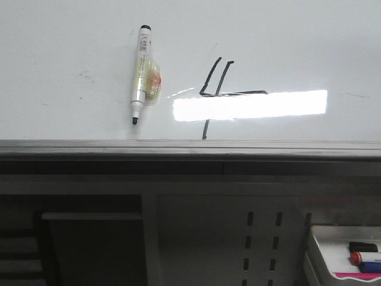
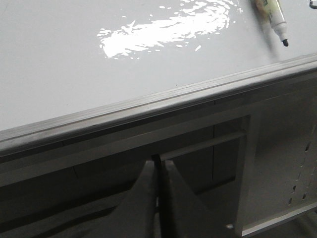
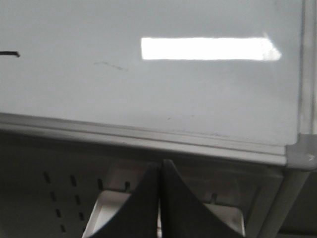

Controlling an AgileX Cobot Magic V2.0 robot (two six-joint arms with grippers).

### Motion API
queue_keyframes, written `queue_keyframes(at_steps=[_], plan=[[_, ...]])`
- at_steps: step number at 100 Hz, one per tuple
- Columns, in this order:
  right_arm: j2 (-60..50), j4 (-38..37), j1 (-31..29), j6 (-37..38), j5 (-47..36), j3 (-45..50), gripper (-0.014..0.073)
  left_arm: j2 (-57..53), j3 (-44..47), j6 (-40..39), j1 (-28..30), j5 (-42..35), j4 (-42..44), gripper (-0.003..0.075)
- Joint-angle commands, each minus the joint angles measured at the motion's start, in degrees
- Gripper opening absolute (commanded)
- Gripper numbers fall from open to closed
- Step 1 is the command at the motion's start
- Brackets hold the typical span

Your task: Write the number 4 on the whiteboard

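The whiteboard point(image 1: 71, 47) filled the far half of the scene, its grey edge running left to right. On it, right of centre, stood the number 4 point(image 1: 215, 89), drawn complete though partly washed out by glare. The marker point(image 1: 139, 74) lay uncapped left of the 4, long axis near to far, tip nearest (probably finished with). Both grippers sat below the near edge, the left gripper point(image 2: 158, 198) closer to the marker, the right gripper point(image 3: 159, 198) further; each had its fingers pressed together, empty.
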Motion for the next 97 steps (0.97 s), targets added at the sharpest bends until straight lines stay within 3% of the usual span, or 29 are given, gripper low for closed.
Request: queue_keyframes(at_steps=[1,23,97], plan=[[-2.9,-3.6,-2.2,0.8,0.9,1.0,-0.0064,-1.4,2.0,-0.7,0.0,-3.0,-0.2,-0.002],[-11.4,-5.6,-2.8,0.8,15.5,1.1,-0.0064,-1.4,2.0,-0.7,0.0,-3.0,-0.2,-0.002],[-11.9,-5.6,-2.8,0.8,14.5,1.1,-0.0064,-1.4,2.0,-0.7,0.0,-3.0,-0.2,-0.002]])
